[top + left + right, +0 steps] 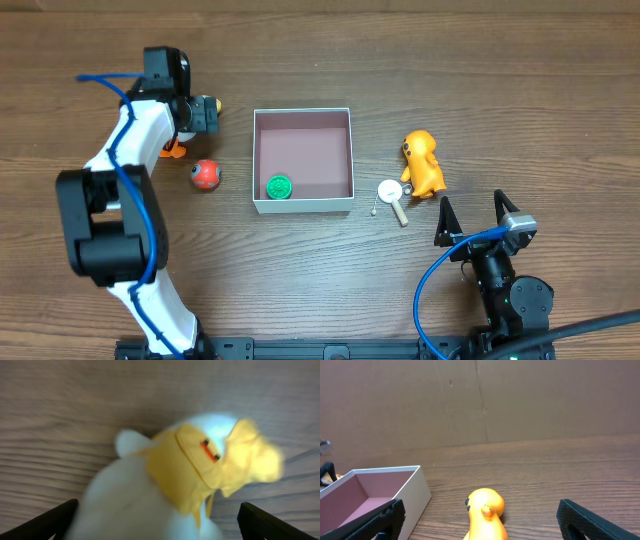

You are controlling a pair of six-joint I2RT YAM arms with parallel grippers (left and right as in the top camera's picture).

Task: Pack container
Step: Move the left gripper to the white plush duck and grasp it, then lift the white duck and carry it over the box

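Observation:
The container [303, 206], a square white box with a pink inside, sits mid-table and holds a green round toy [279, 186]. My left gripper [190, 125] is open, far left of the box. It is straddling a blurred white toy with a yellow piece [150, 485]; its fingers [55, 520] stand apart from it. That toy's orange feet [173, 150] and parts of its white body and yellow piece show from above. My right gripper [471, 215] hangs open near the front right. Ahead of it are an orange toy [423, 163] [486, 510] and the box's near corner [417, 491].
A red ball-like toy [206, 174] lies left of the container. A small white round piece with a stick [391, 192] lies between the box and the orange toy. A brown cardboard wall [480, 400] stands behind the table.

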